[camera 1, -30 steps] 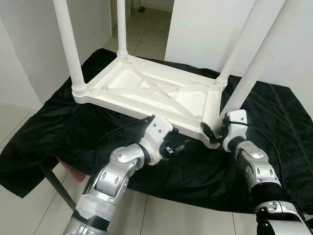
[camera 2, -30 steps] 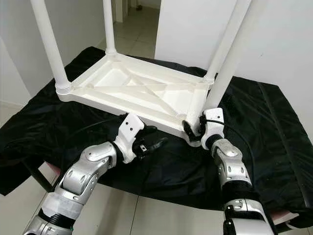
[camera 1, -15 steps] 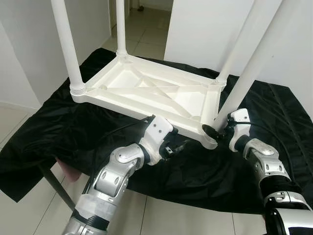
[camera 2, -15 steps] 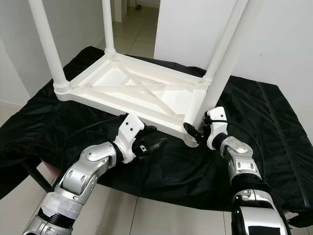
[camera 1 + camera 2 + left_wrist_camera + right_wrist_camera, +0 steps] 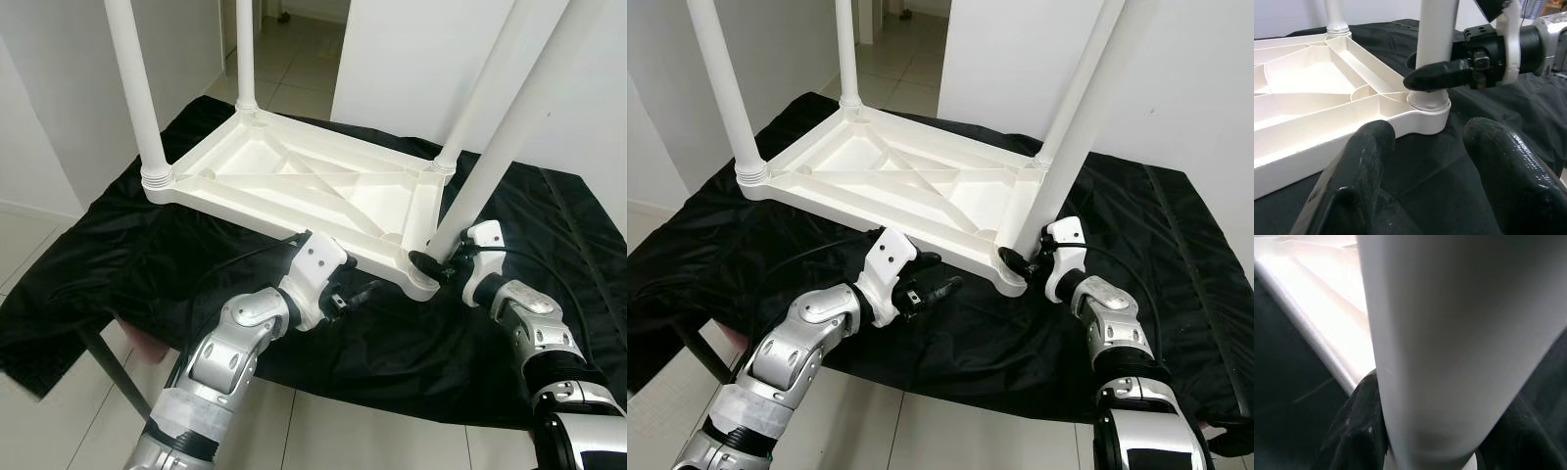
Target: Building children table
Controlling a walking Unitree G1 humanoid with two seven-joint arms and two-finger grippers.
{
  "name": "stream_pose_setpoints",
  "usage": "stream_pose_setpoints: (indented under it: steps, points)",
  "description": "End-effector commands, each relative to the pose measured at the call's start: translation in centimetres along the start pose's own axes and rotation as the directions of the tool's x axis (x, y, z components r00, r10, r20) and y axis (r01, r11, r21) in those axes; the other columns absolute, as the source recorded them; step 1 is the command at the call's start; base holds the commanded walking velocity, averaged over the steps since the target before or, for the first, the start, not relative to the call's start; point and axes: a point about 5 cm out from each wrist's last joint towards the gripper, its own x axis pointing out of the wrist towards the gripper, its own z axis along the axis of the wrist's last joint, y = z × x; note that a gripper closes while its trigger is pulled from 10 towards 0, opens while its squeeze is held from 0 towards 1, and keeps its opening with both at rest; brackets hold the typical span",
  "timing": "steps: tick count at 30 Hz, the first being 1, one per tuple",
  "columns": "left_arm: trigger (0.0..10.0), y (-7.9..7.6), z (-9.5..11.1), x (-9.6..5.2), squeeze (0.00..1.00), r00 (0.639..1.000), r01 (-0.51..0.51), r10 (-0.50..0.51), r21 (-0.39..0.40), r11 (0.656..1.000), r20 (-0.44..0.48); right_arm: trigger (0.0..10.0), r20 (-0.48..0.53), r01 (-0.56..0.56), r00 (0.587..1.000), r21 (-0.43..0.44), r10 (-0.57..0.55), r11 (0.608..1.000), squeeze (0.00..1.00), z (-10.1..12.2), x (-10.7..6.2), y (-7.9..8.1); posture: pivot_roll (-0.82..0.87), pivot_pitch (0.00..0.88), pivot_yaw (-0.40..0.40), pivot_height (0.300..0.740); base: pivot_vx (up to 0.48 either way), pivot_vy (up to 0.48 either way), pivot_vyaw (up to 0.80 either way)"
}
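Lying upside down on a black crinkled cloth [image 5: 118, 255] is one white plastic children's table top [image 5: 304, 191], its ribbed underside facing up. Four white round plastic legs are standing up from its corners: a near-left leg [image 5: 135, 88], a far-left leg [image 5: 245, 49], a far-right leg [image 5: 480, 83] and a near-right leg [image 5: 509, 127]. One thin dark support pole [image 5: 113, 377] is showing under the cloth's near-left edge, above pale floor tiles [image 5: 59, 421].

Two silver arms are reaching in. The right gripper [image 5: 431, 264] is clasping the near-right leg just above its threaded collar at the near-right corner socket; in the right wrist view one black finger [image 5: 1364, 426] is pressing against each side of the white tube. In the left wrist view the same clasp is showing, one black fingertip [image 5: 1437, 78] lying across the leg's base.

The left gripper [image 5: 358, 294] is hovering just over the cloth, beside the table top's near edge, its two fingers [image 5: 1359, 171] spread apart and holding nothing.

No brand marks, labels or readable writing are showing on any part.
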Motion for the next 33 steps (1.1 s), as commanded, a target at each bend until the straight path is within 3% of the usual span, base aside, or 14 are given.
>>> stream_pose_setpoints:
  steps: [1, 5, 8, 12, 14, 17, 19, 21, 24, 26, 30, 31, 32, 33]
  points:
    - [10.0, -0.1, -0.1, 0.0, 0.00, 1.000, -0.022, 0.022, 0.005, 1.000, -0.011, 10.0, -0.063, 0.055, 0.997, 0.004, -0.054, 0.999, 0.00, -1.1, -0.4, -0.4, 0.00, 0.000, -0.092, 0.740, 0.000, 0.000, 0.00]
    - [10.0, -0.2, -0.1, 0.0, 0.00, 1.000, -0.018, 0.018, 0.001, 1.000, -0.013, 10.0, -0.048, 0.198, 0.979, 0.014, -0.197, 0.980, 0.00, -0.9, -0.4, -0.9, -0.01, 0.002, -0.086, 0.740, 0.000, 0.000, 0.00]
    - [10.0, -0.4, -0.1, 0.0, 0.00, 1.000, -0.011, 0.011, -0.004, 1.000, -0.014, 10.0, -0.018, 0.397, 0.917, 0.124, -0.398, 0.909, 0.00, -0.8, -0.6, -0.9, -0.01, 0.017, -0.080, 0.740, 0.000, 0.000, 0.00]
    - [10.0, -0.4, -0.1, 0.0, 0.00, 1.000, -0.010, 0.010, -0.005, 1.000, -0.014, 10.0, -0.017, 0.445, 0.894, 0.157, -0.448, 0.882, 0.00, -0.9, -0.7, -0.9, -0.01, 0.017, -0.080, 0.740, 0.000, 0.000, 0.00]
    - [10.0, -0.5, -0.2, 0.0, 0.00, 1.000, -0.008, 0.008, -0.009, 1.000, -0.014, 10.0, -0.011, 0.596, 0.795, 0.209, -0.607, 0.776, 0.00, -1.5, -1.0, -0.1, -0.03, 0.026, -0.080, 0.740, 0.000, 0.000, 0.00]
    - [10.0, -0.5, -0.2, 0.1, 0.00, 1.000, -0.007, 0.007, -0.011, 1.000, -0.014, 10.0, -0.011, 0.654, 0.743, 0.223, -0.669, 0.722, 0.00, -1.8, -1.2, 0.3, -0.03, 0.026, -0.080, 0.740, 0.000, 0.000, 0.00]
    - [10.0, -0.6, -0.2, 0.3, 0.00, 1.000, -0.001, 0.001, -0.018, 1.000, -0.013, 10.0, 0.019, 0.749, 0.629, 0.252, -0.777, 0.613, 0.00, -1.7, -1.0, 2.1, -0.05, 0.029, -0.075, 0.740, 0.000, 0.000, 0.00]
    - [10.0, -0.8, -0.3, 0.5, 0.00, 1.000, 0.006, -0.006, -0.019, 1.000, -0.013, 10.0, 0.029, 0.769, 0.596, 0.264, -0.802, 0.582, 0.00, -1.5, -0.8, 3.4, -0.06, 0.025, -0.069, 0.740, 0.000, 0.000, 0.00]
    - [10.0, -1.0, -0.2, 0.7, 0.00, 1.000, 0.016, -0.016, -0.019, 1.000, -0.008, 10.0, 0.015, 0.785, 0.577, 0.265, -0.817, 0.560, 0.00, -1.5, -0.5, 4.7, -0.07, 0.024, -0.067, 0.740, 0.000, 0.000, 0.00]
    - [10.0, -0.9, 0.1, 1.0, 0.00, 1.000, 0.020, -0.020, -0.015, 1.000, -0.001, 10.0, -0.004, 0.747, 0.631, 0.273, -0.776, 0.606, 0.00, -1.6, 0.1, 6.4, -0.07, 0.024, -0.063, 0.740, 0.000, 0.000, 0.00]
    - [10.0, -0.9, 0.2, 1.1, 0.00, 1.000, 0.019, -0.019, -0.015, 1.000, 0.002, 10.0, -0.002, 0.725, 0.653, 0.288, -0.757, 0.625, 0.00, -1.6, 0.1, 6.7, -0.07, 0.024, -0.063, 0.740, 0.000, 0.000, 0.00]
    - [10.0, -0.8, 0.2, 1.2, 0.00, 1.000, 0.015, -0.015, -0.012, 1.000, 0.002, 10.0, 0.003, 0.717, 0.663, 0.288, -0.749, 0.635, 0.16, -1.6, 0.0, 6.8, -0.07, 0.024, -0.063, 0.740, 0.000, 0.000, 0.00]
    - [10.0, -0.9, 0.2, 1.1, 0.00, 1.000, 0.014, -0.014, -0.011, 1.000, 0.004, 10.0, 0.013, 0.734, 0.645, 0.268, -0.764, 0.624, 1.00, -1.7, -0.6, 6.1, -0.06, 0.021, -0.065, 0.740, 0.000, 0.000, 0.00]
    - [10.0, -0.8, 0.2, 1.0, 0.00, 1.000, 0.013, -0.013, -0.009, 1.000, 0.003, 10.0, 0.026, 0.742, 0.632, 0.266, -0.774, 0.615, 1.00, -1.7, -1.1, 5.6, -0.06, 0.021, -0.065, 0.740, 0.000, 0.000, 0.00]
